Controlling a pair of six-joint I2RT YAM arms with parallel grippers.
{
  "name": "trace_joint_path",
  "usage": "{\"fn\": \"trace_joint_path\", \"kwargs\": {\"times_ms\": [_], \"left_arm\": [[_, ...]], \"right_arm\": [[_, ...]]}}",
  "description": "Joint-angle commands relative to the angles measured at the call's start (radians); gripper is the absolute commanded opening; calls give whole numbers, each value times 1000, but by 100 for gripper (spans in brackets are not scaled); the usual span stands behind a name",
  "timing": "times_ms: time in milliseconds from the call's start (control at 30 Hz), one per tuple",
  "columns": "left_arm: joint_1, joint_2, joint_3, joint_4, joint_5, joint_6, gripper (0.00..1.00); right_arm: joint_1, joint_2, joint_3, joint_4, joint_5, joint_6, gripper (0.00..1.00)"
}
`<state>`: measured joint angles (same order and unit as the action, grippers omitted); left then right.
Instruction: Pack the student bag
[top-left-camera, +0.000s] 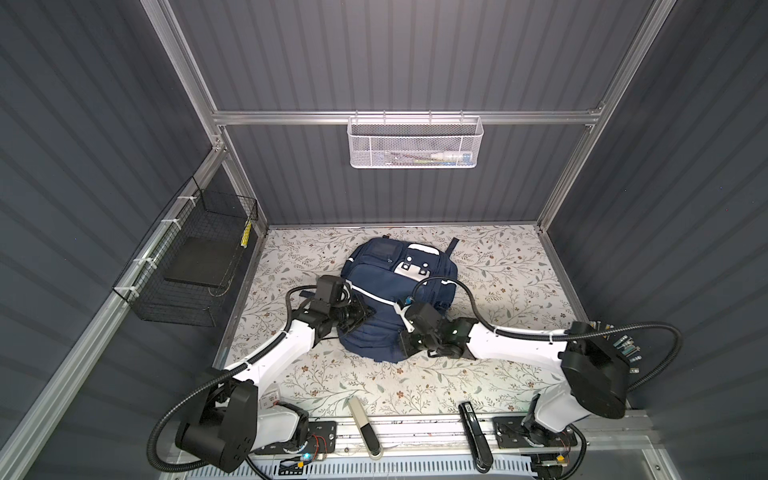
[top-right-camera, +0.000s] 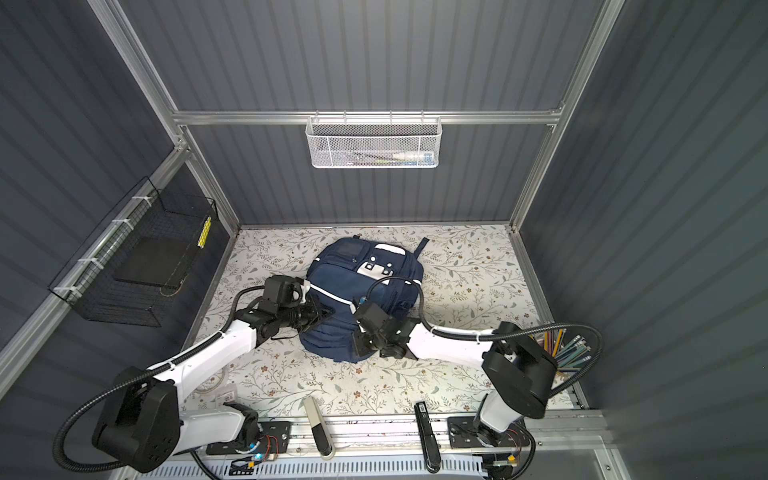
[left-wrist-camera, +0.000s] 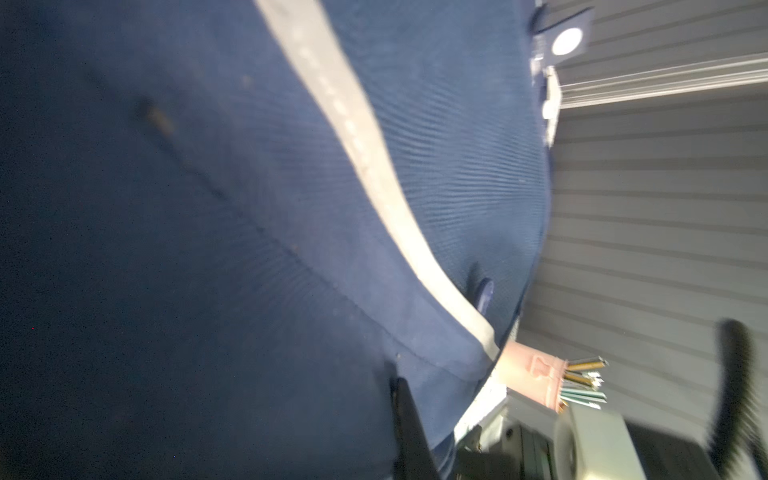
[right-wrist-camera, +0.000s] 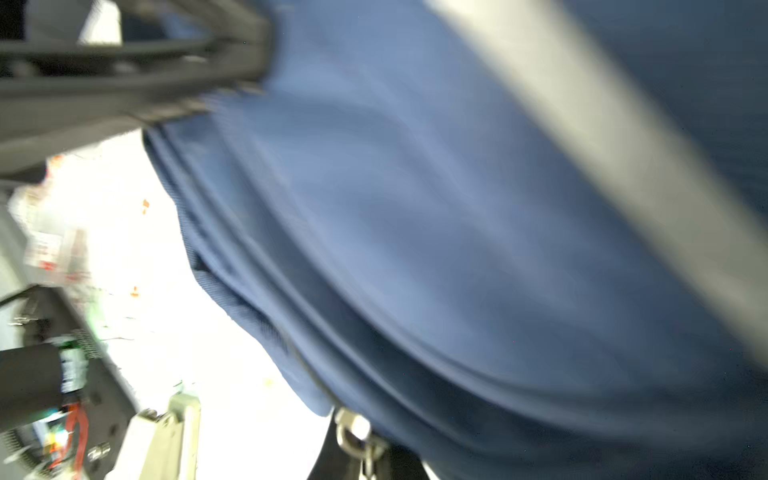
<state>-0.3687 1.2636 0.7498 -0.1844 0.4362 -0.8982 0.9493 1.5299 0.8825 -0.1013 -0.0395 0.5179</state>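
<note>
Pencils (top-right-camera: 571, 347) in cup (left-wrist-camera: 534, 380), pens (top-left-camera: 451, 157) in basket (top-left-camera: 374, 141); L hand (top-left-camera: 362, 312), R hand (top-left-camera: 405, 346) apart at student bag (top-left-camera: 382, 286)

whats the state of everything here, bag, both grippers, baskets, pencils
student bag: lying flat on the table, front up, no pocket seen open
left gripper: jaws shut, against the bag's left side
right gripper: jaws shut, at the bag's near right corner
white mesh basket: hanging, small items inside
black wire basket: hanging, dark flat thing inside
pencils: in a pink cup
</note>
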Motion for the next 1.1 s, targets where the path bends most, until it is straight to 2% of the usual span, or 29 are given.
{"fn": "trace_joint_path", "kwargs": {"times_ms": [0,100,167,233,300,333,367,433,467,533,600,667,767,800,867,933,1067], "left_arm": [[89,-25,66,-189,-80,168,0],[93,-8,80,-225,-73,212,0],[96,3,75,-220,-68,216,0],[96,9,70,-189,-50,205,0],[96,9,72,-158,-33,186,0],[96,2,81,-155,-37,180,6],[95,-5,90,-159,-42,175,19],[96,-35,112,-180,-56,162,59],[96,-55,118,-193,-55,155,65],[96,-122,139,-265,-82,150,72],[96,-193,165,-376,-135,160,76],[96,-260,153,-433,-123,116,83],[78,-338,-19,-267,76,-106,86],[49,-369,-95,-171,94,-204,85],[-21,-429,-179,-85,18,-304,84],[-68,-443,-196,-82,-68,-320,86],[-79,-375,-222,26,-79,-339,88]], "right_arm": [[-146,-77,-74,-91,44,-61,0],[-288,-82,-70,-103,-44,-145,0],[-344,-57,-35,-117,-56,-198,0],[-353,-28,25,-158,-81,-236,0],[-317,-17,53,-154,-106,-234,0],[-284,-10,65,-151,-104,-231,0],[-252,-1,80,-161,-92,-227,0],[-181,15,112,-176,-62,-201,0],[-156,18,117,-172,-57,-181,0],[-110,16,114,-147,-35,-98,0],[-77,14,93,-79,-58,-17,0],[-37,29,90,-20,-65,27,0],[18,89,150,-26,-29,21,0],[31,107,169,-31,-23,17,0],[53,123,190,-17,-25,16,0],[82,130,206,-6,-16,9,0],[112,142,218,2,-6,3,0]]}}
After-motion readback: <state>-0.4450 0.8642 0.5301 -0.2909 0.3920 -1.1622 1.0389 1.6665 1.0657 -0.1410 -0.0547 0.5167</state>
